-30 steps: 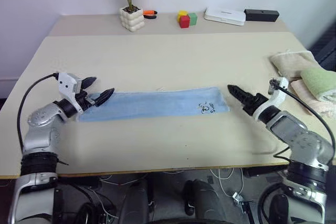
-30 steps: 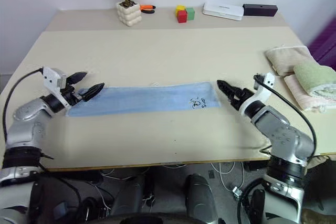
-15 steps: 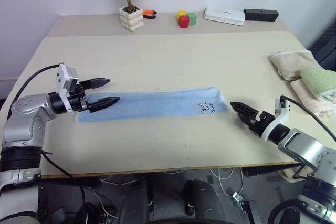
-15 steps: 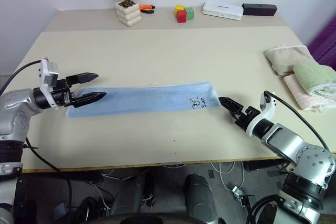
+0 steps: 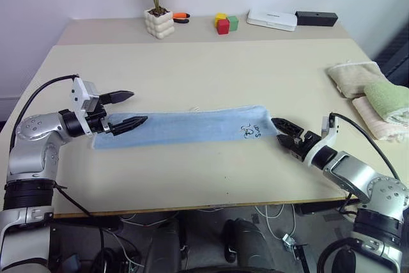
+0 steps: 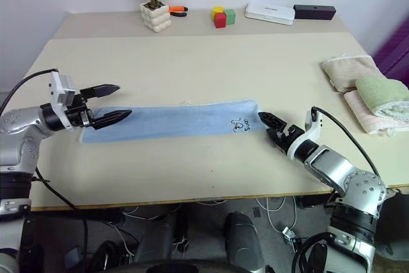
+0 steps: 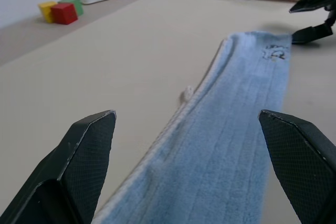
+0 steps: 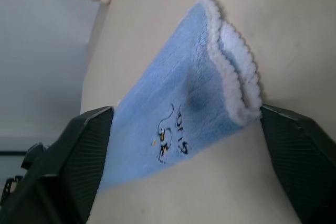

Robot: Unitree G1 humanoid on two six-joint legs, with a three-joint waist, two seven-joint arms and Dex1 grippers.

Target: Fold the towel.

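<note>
Towel [image 5: 185, 127] flat on table [image 5: 211, 68], long axis left-right | left gripper [image 5: 124, 110] wide open over its left end, empty | right gripper [image 5: 282, 132] parted, straddling right-end corner, no grip yet

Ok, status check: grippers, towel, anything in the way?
Left gripper open at towel's left end. Right gripper open at the marked end. Towel flat, a long strip on the table, not gripped. Nothing in the way.
</note>
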